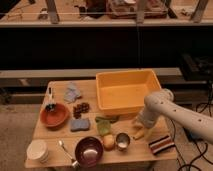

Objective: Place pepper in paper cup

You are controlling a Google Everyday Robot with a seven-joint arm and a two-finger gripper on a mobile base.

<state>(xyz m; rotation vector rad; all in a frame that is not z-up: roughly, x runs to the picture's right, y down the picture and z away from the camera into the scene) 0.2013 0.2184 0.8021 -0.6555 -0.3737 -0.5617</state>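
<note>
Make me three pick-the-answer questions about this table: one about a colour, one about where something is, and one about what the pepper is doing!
1. What colour is the big bin?
A) blue B) green C) yellow

2. Where is the paper cup?
A) inside the bin B) at the front-left corner of the table C) at the table's back-right corner

3. What is the pepper doing?
A) lying on the table B) sitting in the paper cup C) lying in the bin

Answers:
1 C, its walls are yellow.
2 B, it stands at that corner, in front of the red bowl.
3 A, it lies flat near the table's middle, while the end effector is low by the bin's front-right corner.
</note>
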